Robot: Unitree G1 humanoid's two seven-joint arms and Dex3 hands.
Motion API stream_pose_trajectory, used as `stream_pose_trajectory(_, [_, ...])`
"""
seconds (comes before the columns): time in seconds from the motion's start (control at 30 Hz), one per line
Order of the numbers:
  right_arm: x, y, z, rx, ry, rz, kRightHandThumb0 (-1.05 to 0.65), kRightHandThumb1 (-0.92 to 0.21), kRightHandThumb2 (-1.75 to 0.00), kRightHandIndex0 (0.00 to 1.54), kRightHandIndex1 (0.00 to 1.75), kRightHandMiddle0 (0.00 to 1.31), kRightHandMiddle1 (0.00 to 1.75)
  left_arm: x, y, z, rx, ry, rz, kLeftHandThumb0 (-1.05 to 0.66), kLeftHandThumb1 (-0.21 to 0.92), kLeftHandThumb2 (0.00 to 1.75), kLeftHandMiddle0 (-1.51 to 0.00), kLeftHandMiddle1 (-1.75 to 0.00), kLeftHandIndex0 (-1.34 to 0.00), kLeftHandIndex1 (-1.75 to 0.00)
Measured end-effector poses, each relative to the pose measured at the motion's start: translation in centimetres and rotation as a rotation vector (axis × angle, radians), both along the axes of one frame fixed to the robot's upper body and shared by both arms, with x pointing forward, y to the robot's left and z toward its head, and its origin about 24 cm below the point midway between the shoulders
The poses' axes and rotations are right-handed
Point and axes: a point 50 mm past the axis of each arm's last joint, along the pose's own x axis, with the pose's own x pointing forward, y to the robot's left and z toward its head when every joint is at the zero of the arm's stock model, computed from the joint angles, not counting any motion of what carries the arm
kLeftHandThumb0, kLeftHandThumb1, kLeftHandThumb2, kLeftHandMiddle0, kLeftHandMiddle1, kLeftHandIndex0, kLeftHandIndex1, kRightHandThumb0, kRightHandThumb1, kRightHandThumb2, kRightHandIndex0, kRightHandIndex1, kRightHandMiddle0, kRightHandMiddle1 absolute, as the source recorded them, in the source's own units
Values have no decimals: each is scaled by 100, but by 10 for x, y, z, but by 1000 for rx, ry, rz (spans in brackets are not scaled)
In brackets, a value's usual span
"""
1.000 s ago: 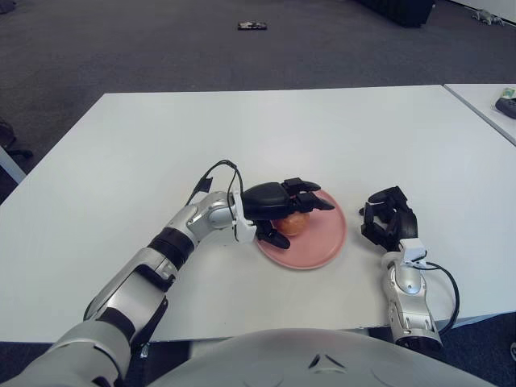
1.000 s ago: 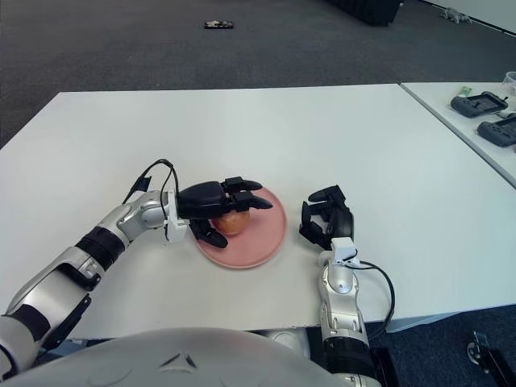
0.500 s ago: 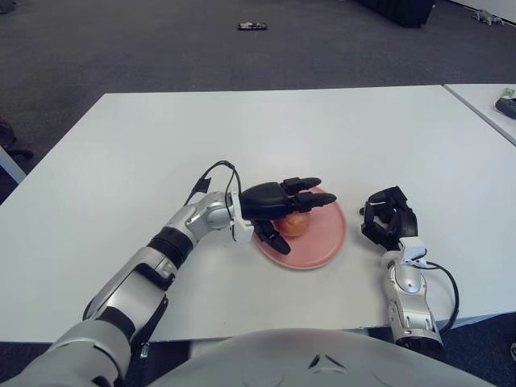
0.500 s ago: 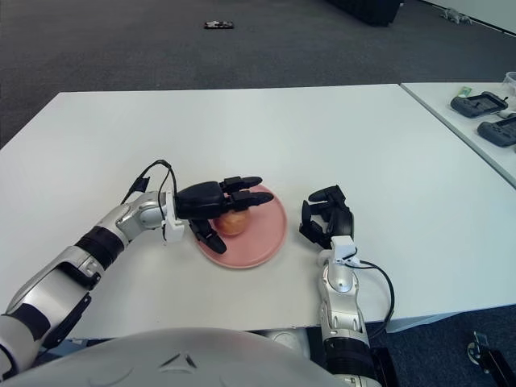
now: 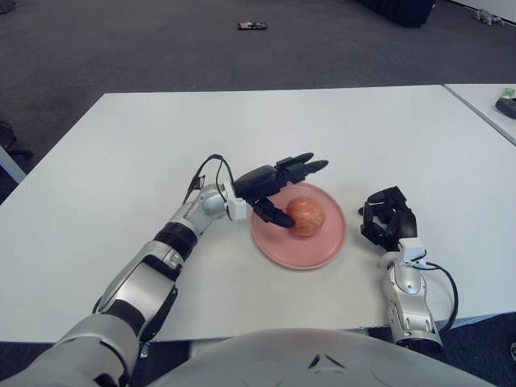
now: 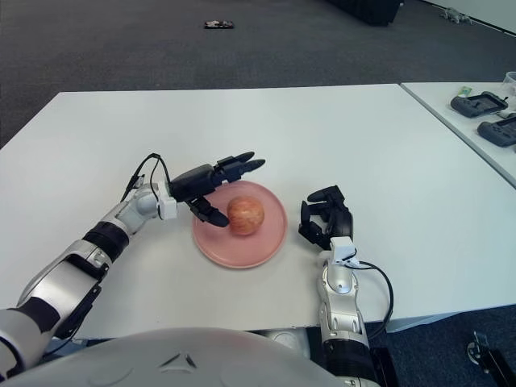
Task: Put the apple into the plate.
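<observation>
My left hand point(image 5: 274, 187) has its fingers spread and holds nothing; it hovers over the pink plate's point(image 5: 321, 251) rim at about ten o'clock, the long fingers reaching out above the far edge and the thumb point(image 5: 275, 216) hanging down just beside the apple point(image 5: 305, 216). The apple sits on the plate, about at the centre, so I judge the placing done and only the withdrawal left.

The risk I see is that thumb: if I pull the hand away low, or sweep it toward three o'clock, it could nudge the apple and roll it over the shallow rim onto the white table point(image 5: 121, 169). The cable point(image 5: 203, 172) looping at the wrist could also drag on the table.

My right hand point(image 6: 326, 216) is idle at the plate's three o'clock, fingers curled, grasping nothing.

The right eye view shows a clearer gap between thumb and apple, and two black devices point(image 6: 487, 115) on the neighbouring table; the left eye view shows barely any of them.
</observation>
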Motion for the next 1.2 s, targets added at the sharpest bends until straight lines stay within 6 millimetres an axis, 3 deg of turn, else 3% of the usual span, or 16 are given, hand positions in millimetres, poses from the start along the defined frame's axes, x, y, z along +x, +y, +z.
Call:
stream_pose_trajectory(0.23, [-1, -1, -1, 2, -9, 0, -39, -64, -92, 57, 142, 37, 175, 25, 18, 2, -192, 172, 209, -105, 92, 100, 0, 0, 0, 0])
stream_pose_trajectory(0.4, [0, 0, -1, 2, -14, 0, -39, -64, -92, 57, 142, 37, 175, 16, 28, 19, -383, 133, 226, -105, 92, 111, 0, 0, 0, 0])
stream_pose_trajectory(0.57, [1, -1, -2, 2, -12, -6, -39, -63, -93, 58, 143, 37, 175, 18, 39, 13, -564, 258, 330, -105, 92, 117, 0, 0, 0, 0])
stream_pose_trajectory(0.7, [1, 0, -3, 1, -15, -2, -39, -63, -93, 58, 144, 37, 175, 22, 47, 5, -674, 352, 440, -104, 92, 114, -3, -3, 0, -22])
stream_pose_trajectory(0.83, [1, 0, -3, -2, -22, 0, -39, -63, -93, 58, 144, 37, 175, 24, 54, -2, -786, 428, 547, -96, 92, 107, -1, -52, 0, -67])
stream_pose_trajectory(0.87, [2, 0, -3, -3, -24, 0, -39, -63, -93, 59, 143, 37, 175, 24, 56, -4, -809, 441, 570, -93, 92, 106, -3, -64, 0, -82])
stream_pose_trajectory(0.93, [2, 0, -2, -3, -28, 4, -39, -63, -93, 59, 143, 37, 175, 23, 61, -9, -838, 452, 631, -86, 92, 103, -14, -101, -2, -129])
stream_pose_trajectory(1.0, [3, 0, -2, -3, -31, 5, -39, -63, -93, 59, 143, 37, 175, 22, 67, -17, -844, 459, 691, -79, 92, 100, -21, -119, -7, -150])
stream_pose_trajectory(1.07, [2, -1, -2, -6, -32, 3, -39, -62, -93, 59, 142, 37, 175, 18, 74, -28, -843, 474, 757, -62, 85, 91, -31, -134, -18, -164])
stream_pose_trajectory(1.2, [2, -2, -3, -8, -31, 2, -39, -62, -94, 59, 142, 38, 175, 10, 84, -52, -850, 540, 887, -45, 71, 89, -44, -151, -31, -172])
